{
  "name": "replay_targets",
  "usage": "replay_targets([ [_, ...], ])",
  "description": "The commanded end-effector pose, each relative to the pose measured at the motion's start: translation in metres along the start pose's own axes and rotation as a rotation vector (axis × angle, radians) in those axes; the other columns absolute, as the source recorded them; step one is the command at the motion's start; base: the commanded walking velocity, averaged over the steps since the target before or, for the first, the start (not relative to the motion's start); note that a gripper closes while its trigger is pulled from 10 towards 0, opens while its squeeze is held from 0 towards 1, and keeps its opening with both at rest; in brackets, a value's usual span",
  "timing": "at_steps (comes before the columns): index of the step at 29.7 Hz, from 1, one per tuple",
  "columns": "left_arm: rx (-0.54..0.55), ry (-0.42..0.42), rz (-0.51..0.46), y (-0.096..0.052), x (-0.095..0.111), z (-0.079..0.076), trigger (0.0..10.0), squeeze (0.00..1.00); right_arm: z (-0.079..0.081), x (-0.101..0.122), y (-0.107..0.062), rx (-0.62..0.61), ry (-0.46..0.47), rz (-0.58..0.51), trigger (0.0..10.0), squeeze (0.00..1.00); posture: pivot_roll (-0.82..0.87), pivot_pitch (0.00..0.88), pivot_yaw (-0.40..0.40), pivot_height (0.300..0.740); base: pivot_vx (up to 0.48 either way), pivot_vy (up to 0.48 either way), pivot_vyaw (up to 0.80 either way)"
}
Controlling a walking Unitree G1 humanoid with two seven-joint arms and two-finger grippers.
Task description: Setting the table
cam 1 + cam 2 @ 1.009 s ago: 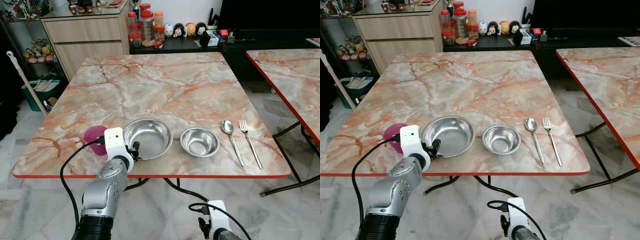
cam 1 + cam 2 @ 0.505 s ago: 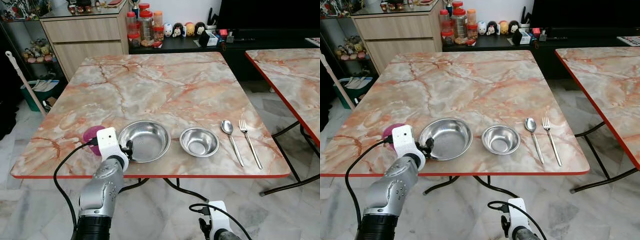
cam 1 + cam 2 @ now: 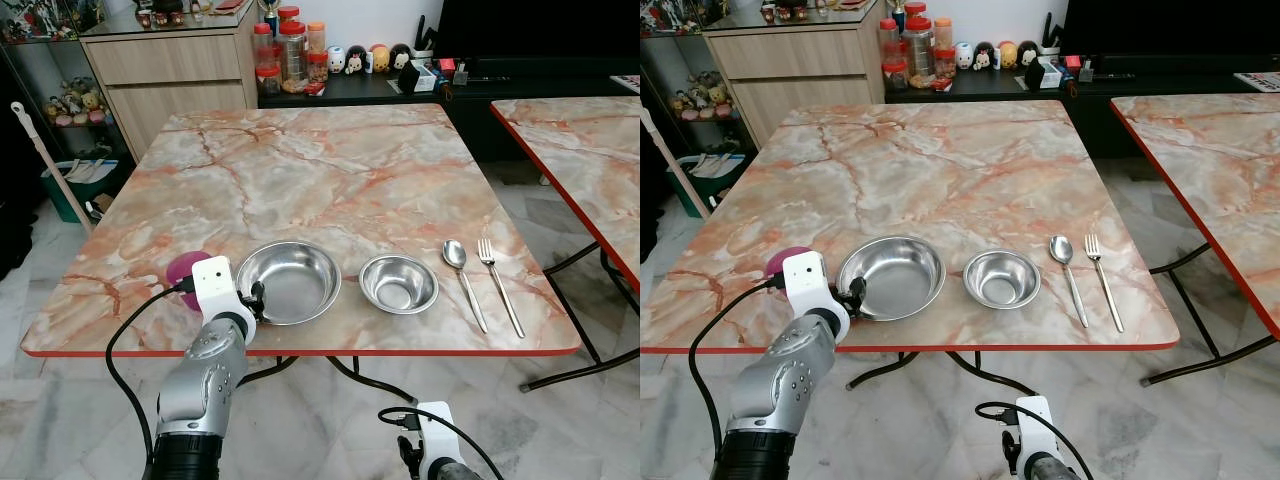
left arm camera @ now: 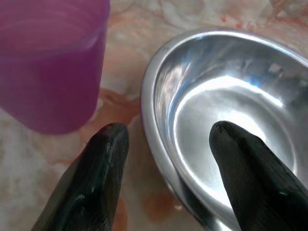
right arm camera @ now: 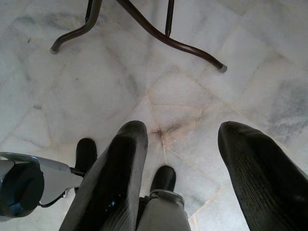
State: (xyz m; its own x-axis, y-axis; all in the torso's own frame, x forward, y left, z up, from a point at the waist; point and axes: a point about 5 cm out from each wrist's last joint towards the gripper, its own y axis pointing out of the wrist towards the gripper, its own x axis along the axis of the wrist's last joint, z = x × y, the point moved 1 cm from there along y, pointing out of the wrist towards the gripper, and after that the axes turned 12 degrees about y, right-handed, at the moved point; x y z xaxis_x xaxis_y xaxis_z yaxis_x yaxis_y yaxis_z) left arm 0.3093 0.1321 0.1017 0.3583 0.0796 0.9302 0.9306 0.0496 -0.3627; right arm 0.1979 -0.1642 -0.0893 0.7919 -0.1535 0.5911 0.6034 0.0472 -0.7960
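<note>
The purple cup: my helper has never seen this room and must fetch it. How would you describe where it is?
Go to the marble table and look along its front edge, where a row of dishes lies. The purple cup stands at the left end, beside the big steel bowl, whose rim the left hand straddles. It is the only coloured plastic thing among metal ones.

Your left gripper has dragged the large steel bowl leftward, away from the small bowl, nearer the purple cup.
</note>
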Motion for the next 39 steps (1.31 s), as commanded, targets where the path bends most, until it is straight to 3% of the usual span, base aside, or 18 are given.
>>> replay_targets([
  [1,0.014,0.016,-0.009,-0.0001,0.0007,-0.0006,10.0,0.00,-0.0010,0.0020,0.0002,-0.004,0.012,-0.004,10.0,0.00,0.03,0.000,0.028,0.732,0.000,0.000,0.00],
  [23,0.010,0.007,0.034,0.0031,-0.0063,-0.0038,10.0,0.00,-0.0018,0.0023,0.0002,-0.007,0.018,-0.005,10.0,0.00,0.03,0.000,0.034,0.732,0.000,0.000,0.00],
  [24,0.008,0.008,0.034,0.0034,-0.0064,-0.0039,8.7,0.00,-0.0016,0.0023,0.0002,-0.007,0.018,-0.005,10.0,0.00,0.03,0.000,0.034,0.732,0.000,0.000,0.00],
  [26,0.007,0.007,0.033,0.0035,-0.0064,-0.0040,8.7,0.00,-0.0015,0.0024,0.0002,-0.007,0.019,-0.006,10.0,0.00,0.03,0.000,0.034,0.732,0.000,0.000,0.00],
  [27,0.006,0.004,0.032,0.0035,-0.0061,-0.0044,1.5,0.00,-0.0014,0.0027,0.0003,-0.007,0.019,-0.007,10.0,0.00,0.03,0.000,0.034,0.732,0.000,0.000,0.00],
  [28,0.005,0.002,0.031,0.0035,-0.0059,-0.0046,1.5,0.00,-0.0013,0.0028,0.0003,-0.006,0.019,-0.007,10.0,0.00,0.03,0.000,0.034,0.732,0.000,0.000,0.00],
  [29,0.005,0.000,0.030,0.0035,-0.0057,-0.0049,0.0,0.00,-0.0011,0.0031,0.0004,-0.006,0.019,-0.007,10.0,0.00,0.03,0.000,0.034,0.732,0.000,0.000,0.00],
  [39,0.010,-0.002,0.028,0.0039,-0.0054,-0.0047,0.0,0.00,0.0003,0.0044,0.0008,-0.001,0.015,-0.009,10.0,0.00,0.03,0.000,0.032,0.732,0.000,0.000,0.00],
])
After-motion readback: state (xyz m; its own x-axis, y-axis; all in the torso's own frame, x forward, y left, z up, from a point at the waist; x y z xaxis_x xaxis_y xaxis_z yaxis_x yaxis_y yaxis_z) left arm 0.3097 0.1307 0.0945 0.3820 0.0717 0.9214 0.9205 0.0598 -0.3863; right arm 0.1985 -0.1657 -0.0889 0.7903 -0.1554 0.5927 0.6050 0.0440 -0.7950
